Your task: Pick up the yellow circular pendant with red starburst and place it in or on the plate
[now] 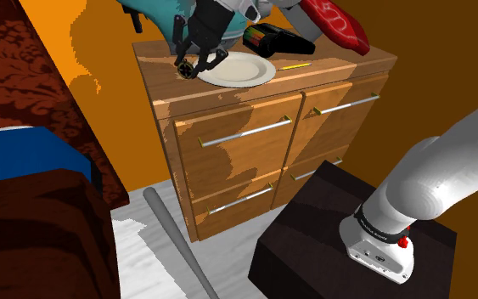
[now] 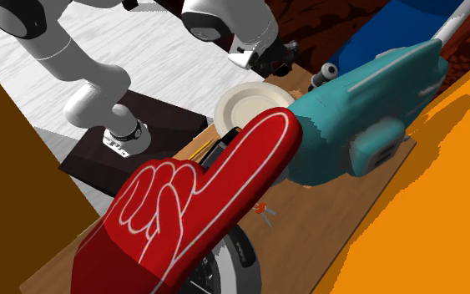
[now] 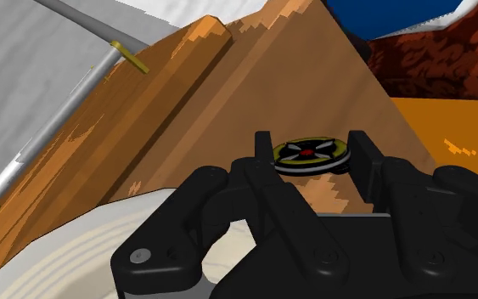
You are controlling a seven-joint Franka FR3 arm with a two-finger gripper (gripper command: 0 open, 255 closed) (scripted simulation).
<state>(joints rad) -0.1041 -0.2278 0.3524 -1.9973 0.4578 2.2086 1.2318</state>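
The pendant [image 3: 309, 155] is a yellow disc with a dark rim and a red centre with pale rays. My black gripper [image 3: 312, 153] is shut on it, one finger at each side of the disc. In the shoulder view the gripper [image 1: 194, 66] hangs low over the wooden dresser top [image 1: 330, 68], with the pendant [image 1: 186, 69] just past the edge of the white plate [image 1: 241, 70] on that view's left. The plate's rim [image 3: 67, 246] lies close under my hand. In the second exterior view the gripper [image 2: 276, 55] is behind the plate [image 2: 243, 104].
A red foam hand [image 2: 183, 200], a teal power tool [image 2: 366, 108], a black case [image 1: 275, 38] and a thin yellow stick [image 1: 296, 64] crowd the dresser top beyond the plate. A grey bat [image 1: 177, 246] lies on the floor by the drawers. A bed [image 1: 25, 161] stands at the shoulder view's left.
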